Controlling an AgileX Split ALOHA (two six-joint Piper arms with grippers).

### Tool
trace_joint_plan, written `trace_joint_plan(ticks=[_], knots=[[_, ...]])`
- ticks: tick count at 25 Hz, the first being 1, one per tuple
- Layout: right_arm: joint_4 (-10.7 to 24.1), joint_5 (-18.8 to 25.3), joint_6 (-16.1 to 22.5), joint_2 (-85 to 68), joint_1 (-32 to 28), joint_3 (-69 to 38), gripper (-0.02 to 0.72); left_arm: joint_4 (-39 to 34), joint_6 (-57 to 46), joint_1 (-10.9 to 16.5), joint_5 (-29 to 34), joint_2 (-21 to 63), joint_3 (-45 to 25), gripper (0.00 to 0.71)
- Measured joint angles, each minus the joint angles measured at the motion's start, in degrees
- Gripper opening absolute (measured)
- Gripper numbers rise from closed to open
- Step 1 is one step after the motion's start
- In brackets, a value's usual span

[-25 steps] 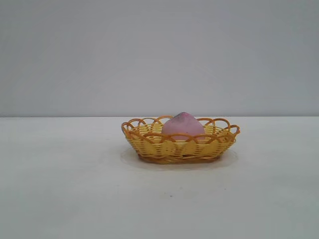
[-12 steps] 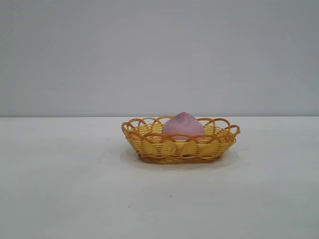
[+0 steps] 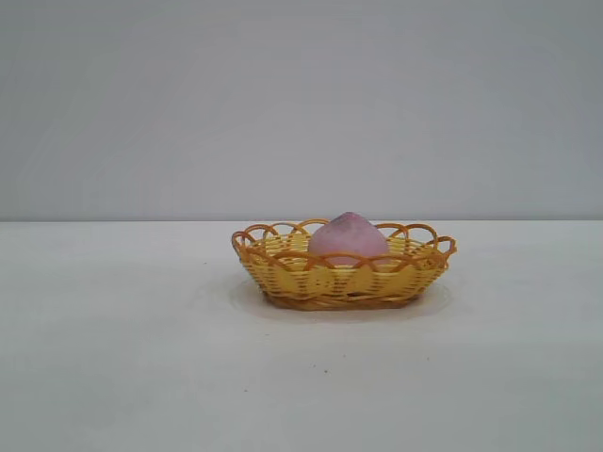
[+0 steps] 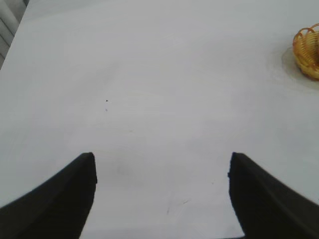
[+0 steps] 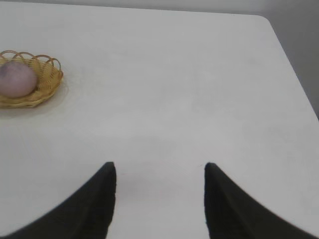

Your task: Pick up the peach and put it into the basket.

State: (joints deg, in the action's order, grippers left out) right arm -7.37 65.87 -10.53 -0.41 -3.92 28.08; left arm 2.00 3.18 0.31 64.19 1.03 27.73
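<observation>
The pink-mauve peach point(image 3: 347, 238) rests inside the yellow woven basket point(image 3: 283, 273) with its orange looped rim, mid-table in the exterior view. No arm appears in that view. From the right wrist, the peach point(image 5: 16, 78) lies in the basket point(image 5: 50, 78) far off from my right gripper point(image 5: 160, 167), which stands open over bare table. My left gripper point(image 4: 162, 157) is open too, nothing between its fingers, with only the basket's edge point(image 4: 304, 52) showing far away.
The white table point(image 3: 141, 358) stretches around the basket on all sides. A rounded table corner point(image 5: 266, 20) shows in the right wrist view. A plain grey wall point(image 3: 301, 94) stands behind the table.
The whole exterior view has shifted a hair; nothing else differs.
</observation>
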Motion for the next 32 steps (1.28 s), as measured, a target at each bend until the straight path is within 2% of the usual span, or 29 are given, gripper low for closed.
trace_joint_plan(ticks=[10,15,20,32], knots=[[0.17,0.0,0.46,0.0,10.28,0.0,0.385,0.0,0.0,0.0,0.0,0.0,0.0,0.534],[0.41,0.0,0.8,0.0,9.8,0.0,0.385,0.0,0.0,0.0,0.0,0.0,0.0,0.534],[3.78,-0.1,5.45,0.0,8.03,0.0,0.385,0.0,0.0,0.0,0.0,0.0,0.0,0.534],[4.49,-0.21,6.6,0.0,8.03,0.0,0.385,0.0,0.0,0.0,0.0,0.0,0.0,0.534]])
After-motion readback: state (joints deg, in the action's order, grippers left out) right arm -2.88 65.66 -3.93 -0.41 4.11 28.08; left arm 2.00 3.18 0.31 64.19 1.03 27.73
